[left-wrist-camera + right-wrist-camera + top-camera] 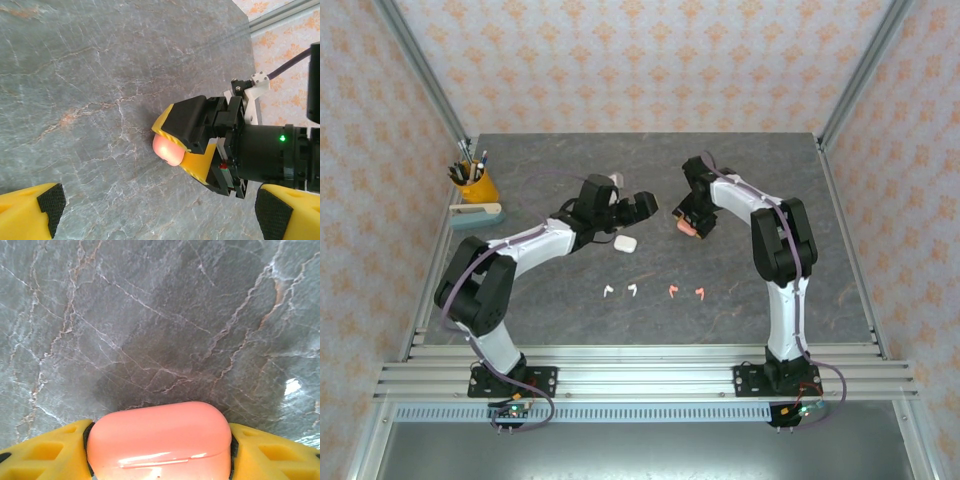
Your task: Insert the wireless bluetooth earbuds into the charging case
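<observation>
Case-in-hand stage: left gripper (645, 205) gapes wide and empty near the smooth white case (625, 242). The white earbuds (620, 290) and coral earbuds (686, 291) lie loose in a row on the veined grey table (520, 290). Further right, the right gripper (688, 222) clamps the glossy rounded coral case (160, 440), lid apparently closed; next probably calls for opening it, then a fine pinch on the tiny stemmed buds.

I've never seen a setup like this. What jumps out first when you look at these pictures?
The right gripper clamps a coral-pink charging case at the middle of the grey marbled table. Nearer the arm bases, four tiny earbuds lie in a row, two white earbuds left of two coral-pink earbuds. A white charging case sits by the open left gripper.
</observation>
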Available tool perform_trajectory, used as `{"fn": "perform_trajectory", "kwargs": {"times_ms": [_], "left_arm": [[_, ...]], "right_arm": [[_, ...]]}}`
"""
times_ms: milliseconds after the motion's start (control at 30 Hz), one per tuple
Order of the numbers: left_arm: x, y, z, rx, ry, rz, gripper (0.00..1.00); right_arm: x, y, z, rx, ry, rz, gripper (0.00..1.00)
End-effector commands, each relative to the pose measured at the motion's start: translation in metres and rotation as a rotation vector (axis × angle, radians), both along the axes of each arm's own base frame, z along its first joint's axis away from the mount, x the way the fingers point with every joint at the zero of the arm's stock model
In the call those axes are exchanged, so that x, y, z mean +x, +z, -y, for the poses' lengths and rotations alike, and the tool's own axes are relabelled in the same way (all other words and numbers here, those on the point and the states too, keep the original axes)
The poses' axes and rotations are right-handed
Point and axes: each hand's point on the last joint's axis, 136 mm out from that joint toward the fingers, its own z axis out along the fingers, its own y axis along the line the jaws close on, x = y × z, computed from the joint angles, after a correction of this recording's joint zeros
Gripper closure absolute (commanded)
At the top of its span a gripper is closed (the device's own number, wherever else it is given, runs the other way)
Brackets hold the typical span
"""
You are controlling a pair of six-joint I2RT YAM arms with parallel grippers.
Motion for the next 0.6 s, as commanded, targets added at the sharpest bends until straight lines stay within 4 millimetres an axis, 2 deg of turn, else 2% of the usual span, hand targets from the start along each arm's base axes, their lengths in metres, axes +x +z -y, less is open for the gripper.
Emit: {"fn": "perform_trajectory", "kwargs": {"times_ms": [0,233,500,533,567], "left_arm": [[0.009,0.008,0.014,-0.065,-0.001,0.060,0.00],[0.013,-0.005,0.033,-0.082,-0.036,0.075,0.02],[0.013,-0.021,0.052,-0.086,-0.085,0.086,0.14],[0.013,-0.018,0.055,-0.090,-0.093,0.099,0.15],[0.014,-0.029,0.058,-0.081,-0.102,0.083,0.17]], "right_arm": [[0.006,0.021,0.001,0.049,-0.064,0.047,0.38],[0.012,0.032,0.002,0.101,-0.101,0.069,0.38],[0.015,0.042,0.000,0.145,-0.123,0.085,0.38],[0.016,0.044,0.000,0.151,-0.125,0.090,0.38],[0.016,0.045,-0.001,0.155,-0.126,0.090,0.38]]}}
